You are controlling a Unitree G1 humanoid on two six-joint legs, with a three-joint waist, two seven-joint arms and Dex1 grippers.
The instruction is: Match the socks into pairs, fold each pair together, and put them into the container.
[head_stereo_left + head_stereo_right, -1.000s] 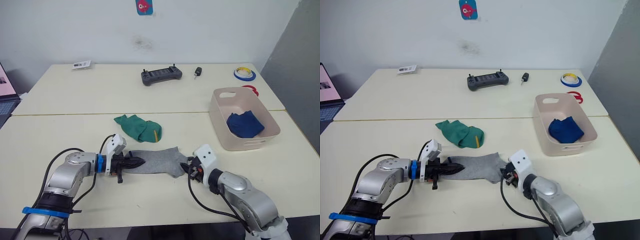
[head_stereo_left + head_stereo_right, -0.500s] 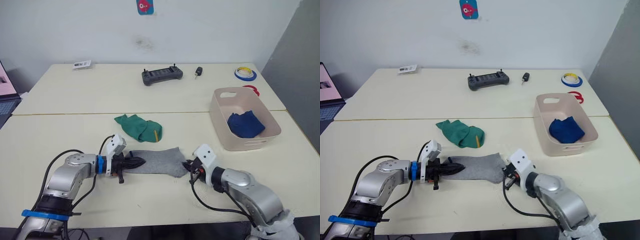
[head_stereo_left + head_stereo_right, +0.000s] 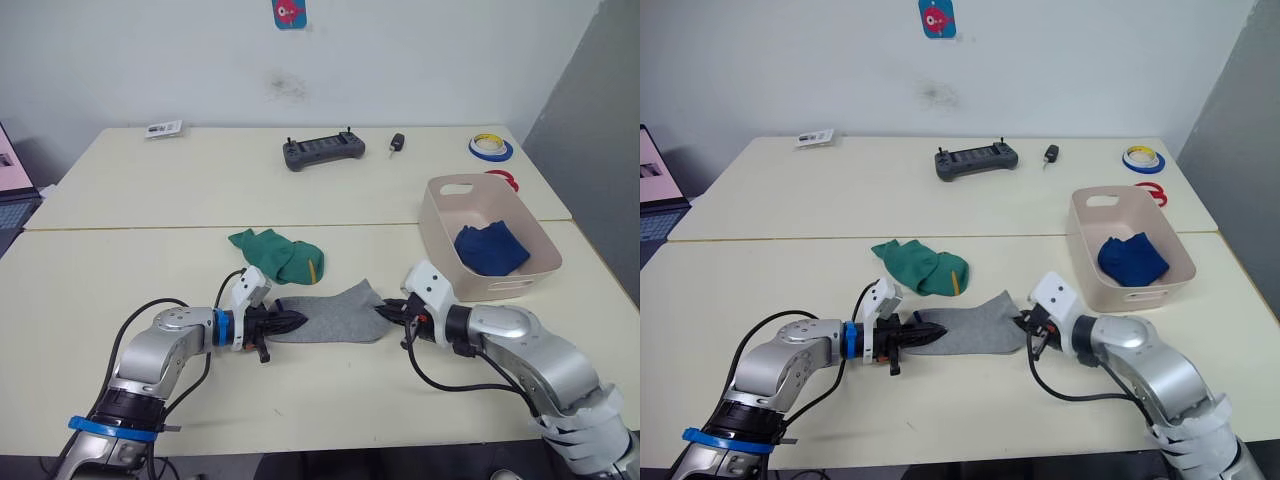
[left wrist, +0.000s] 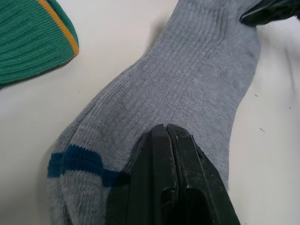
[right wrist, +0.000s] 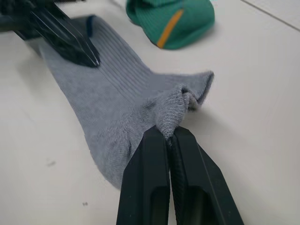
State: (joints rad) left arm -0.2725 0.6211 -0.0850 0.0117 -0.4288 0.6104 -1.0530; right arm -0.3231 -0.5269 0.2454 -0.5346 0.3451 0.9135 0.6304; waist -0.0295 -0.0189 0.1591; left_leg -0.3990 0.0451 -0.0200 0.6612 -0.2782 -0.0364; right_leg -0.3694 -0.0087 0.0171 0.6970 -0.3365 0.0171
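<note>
Blue pair already in container. Grey socks flat on surface — left gripper pinching one end, right gripper pinching the other, jaws pressed together. Green socks just beyond — unfolded. Roughly a third done.

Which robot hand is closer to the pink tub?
The right one. The right gripper pinches one end of the grey sock, just beside the tub. The left gripper pinches the sock's far end, further from the tub.
</note>
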